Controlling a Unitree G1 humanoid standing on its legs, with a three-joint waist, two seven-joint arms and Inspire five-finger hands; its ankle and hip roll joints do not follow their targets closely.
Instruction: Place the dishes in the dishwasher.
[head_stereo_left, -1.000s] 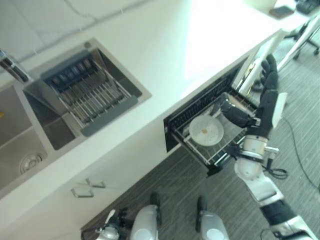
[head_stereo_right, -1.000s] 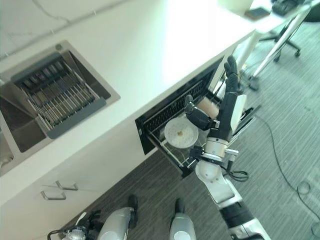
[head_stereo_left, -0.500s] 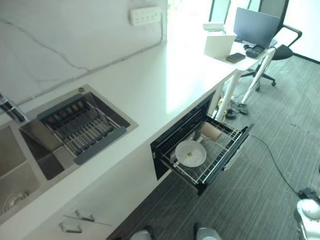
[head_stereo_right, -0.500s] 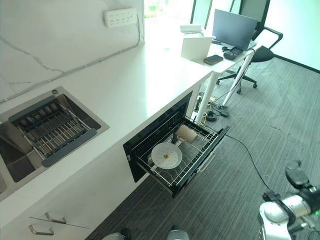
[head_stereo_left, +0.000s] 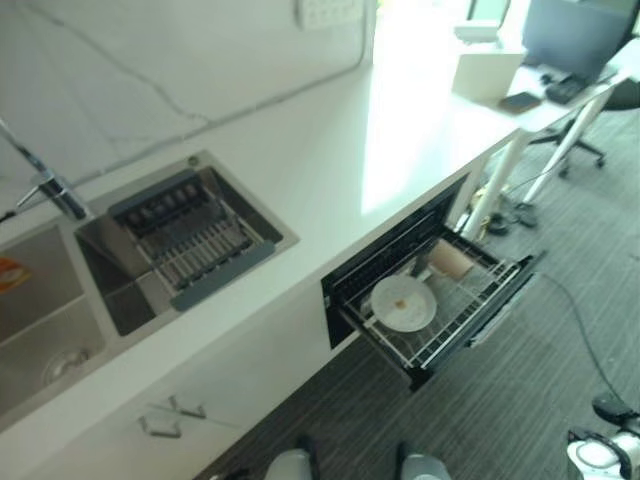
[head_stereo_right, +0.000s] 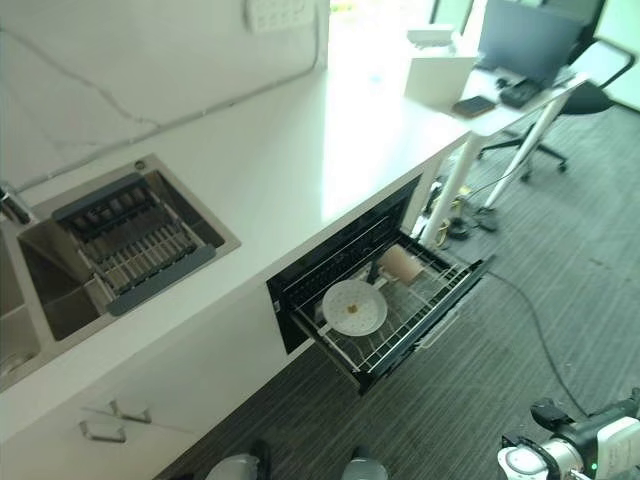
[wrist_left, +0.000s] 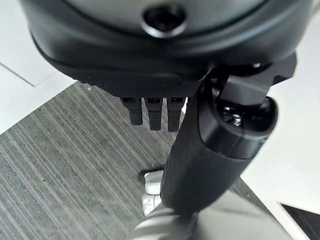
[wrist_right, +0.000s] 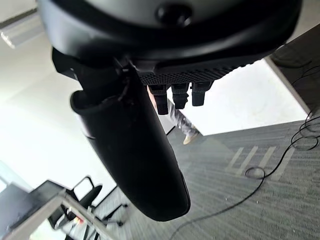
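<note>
— Where are the dishes?

— A round white plate with a small brown spot lies flat in the pulled-out wire dishwasher rack, under the long white countertop. A tan cylindrical cup lies on its side at the plate's two o'clock, just beside it.

— And the hands?

— The left hand hangs over grey striped carpet, fingers spread open, thumb straight, holding nothing. The right hand looks the same (fingers spread open, thick thumb extended), empty too.

— Anything else?

— At the rack's nine o'clock, well apart, a steel sink holds a grey-framed wire drying basket.
</note>
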